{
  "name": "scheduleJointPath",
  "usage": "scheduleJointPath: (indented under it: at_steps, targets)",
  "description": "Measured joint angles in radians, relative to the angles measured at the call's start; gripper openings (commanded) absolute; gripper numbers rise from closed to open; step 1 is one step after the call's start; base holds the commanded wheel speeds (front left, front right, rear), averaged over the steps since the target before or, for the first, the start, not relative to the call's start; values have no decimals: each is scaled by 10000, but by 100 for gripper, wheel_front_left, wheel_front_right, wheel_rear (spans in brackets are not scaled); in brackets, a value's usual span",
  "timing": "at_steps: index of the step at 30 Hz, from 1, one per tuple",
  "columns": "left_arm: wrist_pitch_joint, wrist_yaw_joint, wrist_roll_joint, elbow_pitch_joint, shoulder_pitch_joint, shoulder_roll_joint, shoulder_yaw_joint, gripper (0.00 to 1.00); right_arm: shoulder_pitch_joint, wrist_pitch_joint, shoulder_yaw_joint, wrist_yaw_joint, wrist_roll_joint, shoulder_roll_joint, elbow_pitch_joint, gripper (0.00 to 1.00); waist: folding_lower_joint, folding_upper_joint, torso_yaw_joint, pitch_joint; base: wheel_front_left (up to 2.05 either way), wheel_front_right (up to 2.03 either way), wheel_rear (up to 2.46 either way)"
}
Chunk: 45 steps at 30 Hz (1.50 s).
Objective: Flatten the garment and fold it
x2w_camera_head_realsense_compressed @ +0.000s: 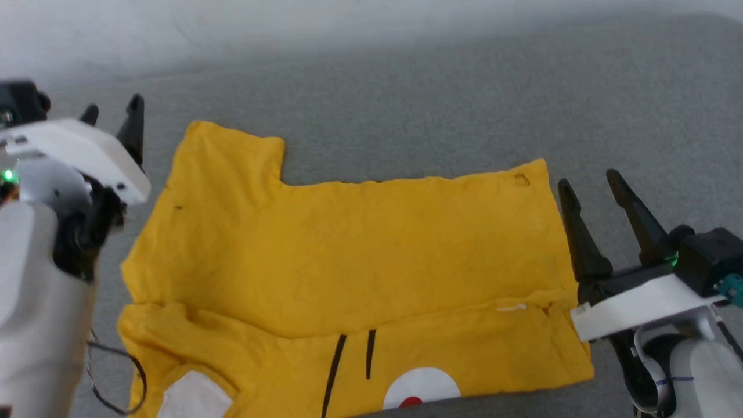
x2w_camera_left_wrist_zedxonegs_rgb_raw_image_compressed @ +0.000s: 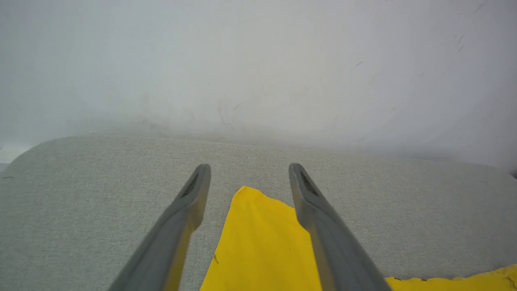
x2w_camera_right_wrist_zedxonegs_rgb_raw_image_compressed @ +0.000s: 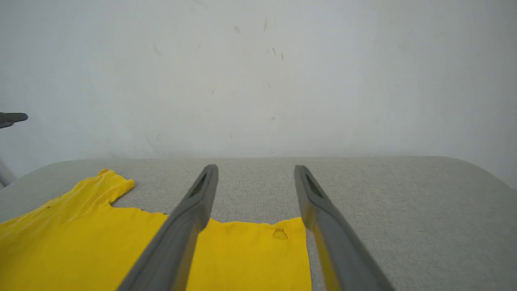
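Observation:
The garment (x2w_camera_head_realsense_compressed: 348,249), a bright yellow T-shirt, lies spread on the grey padded surface (x2w_camera_head_realsense_compressed: 464,104), its near part folded over away from me along a crease. Black stripes and a white patch with a red dot show on the near strip. A sleeve sticks out at the far left (x2w_camera_left_wrist_zedxonegs_rgb_raw_image_compressed: 258,238). My left gripper (x2w_camera_head_realsense_compressed: 113,113) stands open just left of that sleeve, holding nothing. My right gripper (x2w_camera_head_realsense_compressed: 592,188) stands open beside the garment's right edge (x2w_camera_right_wrist_zedxonegs_rgb_raw_image_compressed: 246,258), also with nothing in it. Each wrist view shows two spread fingers above the cloth.
A pale wall (x2w_camera_right_wrist_zedxonegs_rgb_raw_image_compressed: 258,72) rises behind the grey surface. Bare grey surface stretches beyond the garment and to its right. A thin dark cable (x2w_camera_head_realsense_compressed: 125,360) hangs by my left arm at the lower left.

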Motion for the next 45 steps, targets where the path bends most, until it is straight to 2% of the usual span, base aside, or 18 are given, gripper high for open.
scheduleJointPath:
  at_steps: [8,14,23,24,25,26,33,37,45]
  targets:
    - [1908,-767,-86,2270,-2135,232,-702,100,-309,-301,221,0,36,186,-556,100,-2,0,-858,1198,0,0,0]
    - [3346,-905,-155,3534,-2650,150,-1229,100,-390,-337,403,0,188,272,-548,100,-2,0,-1512,1846,0,0,0]
    - [4819,-844,211,4138,-3647,527,-1879,100,-476,-359,504,0,372,301,-393,100,-8,0,-2108,2403,0,0,0]
    - [5032,-803,297,4178,-3754,546,-1983,70,-481,-309,520,0,443,303,-384,100,-9,0,-2136,2432,0,0,0]
    - [5175,-740,334,4197,-3832,552,-2052,26,-483,-295,539,0,481,295,-366,100,-9,1,-2158,2451,0,0,0]
    - [5246,-663,334,4215,-3859,550,-2063,0,-484,-288,560,0,514,286,-343,100,-8,0,-2173,2455,0,0,0]
    - [5379,-583,334,4274,-3827,477,-2203,0,-494,-15,420,0,669,153,-188,100,-3,0,-2064,2233,0,0,0]
    - [4909,-585,382,4149,-3509,382,-2245,0,-659,504,270,0,1020,-104,182,100,-2,0,-1863,1993,0,0,0]
    - [4015,-761,313,3377,-2985,136,-2265,0,-2604,2328,562,0,2065,-1250,2309,100,-2,0,-1099,1615,0,0,0]
